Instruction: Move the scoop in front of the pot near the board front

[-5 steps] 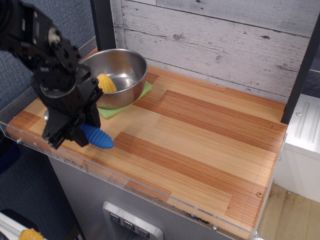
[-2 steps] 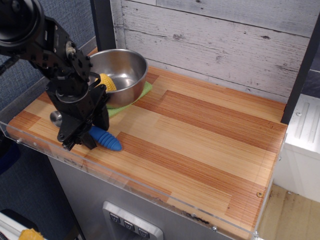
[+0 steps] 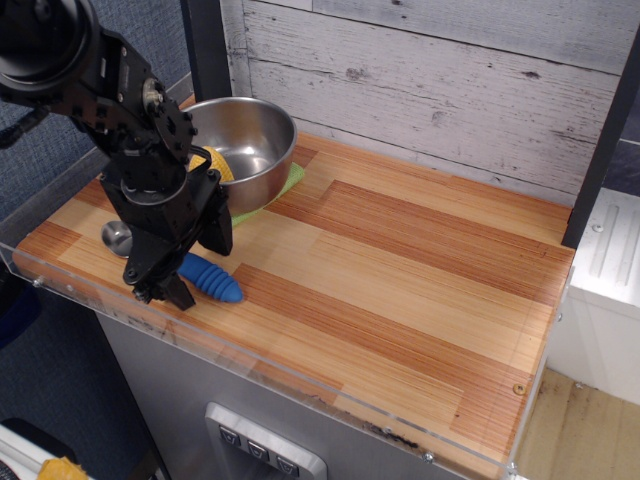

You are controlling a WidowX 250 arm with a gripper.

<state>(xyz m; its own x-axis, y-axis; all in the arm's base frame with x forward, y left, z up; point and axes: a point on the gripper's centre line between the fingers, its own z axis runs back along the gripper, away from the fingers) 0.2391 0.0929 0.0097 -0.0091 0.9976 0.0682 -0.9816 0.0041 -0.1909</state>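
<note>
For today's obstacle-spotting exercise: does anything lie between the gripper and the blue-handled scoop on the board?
No. The gripper is right over the scoop near the board's front edge, with nothing between them.

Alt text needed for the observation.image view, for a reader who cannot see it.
A black robot claw sits low over a blue-ribbed-handled metal scoop lying near the front edge of a striped wooden board. Behind it, a shiny steel pot holding yellow toy corn rests on a green cloth.

Whitewashed plank wall (image 3: 420, 70) behind
</note>
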